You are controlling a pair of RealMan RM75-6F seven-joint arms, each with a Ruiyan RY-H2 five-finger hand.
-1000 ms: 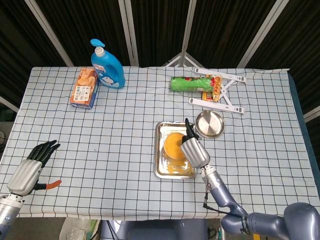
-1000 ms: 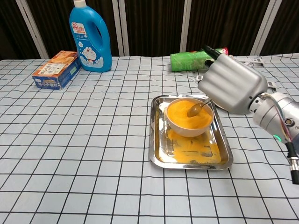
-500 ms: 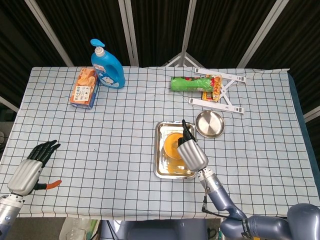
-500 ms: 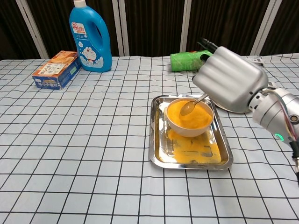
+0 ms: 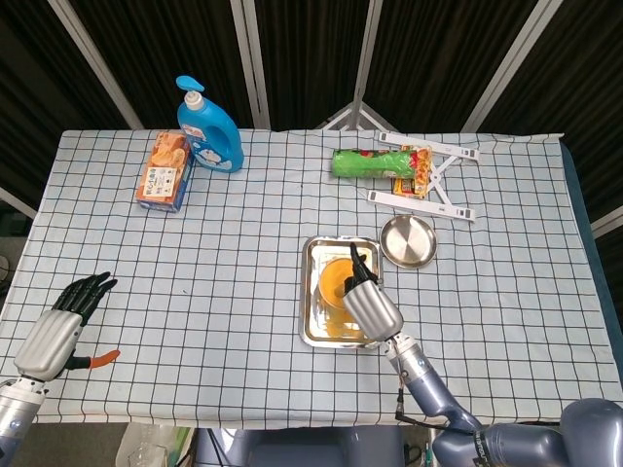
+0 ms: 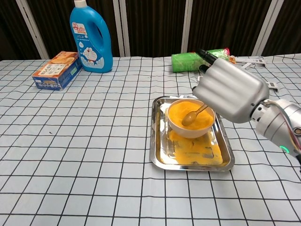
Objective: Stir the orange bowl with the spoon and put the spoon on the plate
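The orange bowl (image 6: 190, 117) (image 5: 336, 281) stands in a steel tray (image 6: 157, 155) (image 5: 313, 327) smeared with orange. My right hand (image 6: 229, 89) (image 5: 369, 306) holds the spoon (image 6: 192, 116) by its handle, with the spoon's head low inside the bowl on the orange filling. A round steel plate (image 5: 408, 241) lies just beyond the tray to the right; in the chest view my hand hides it. My left hand (image 5: 60, 328) rests open near the table's front left corner, holding nothing.
A blue detergent bottle (image 5: 207, 122) (image 6: 91, 37) and an orange snack box (image 5: 164, 171) (image 6: 56, 70) stand at the back left. A green packet (image 5: 368, 161) (image 6: 190, 61), a snack bag (image 5: 414, 171) and a white folding stand (image 5: 433, 180) lie at the back right.
My right hand has shifted toward the near-left over the bowl, carrying the spoon's head across the filling. The left hand has not moved.
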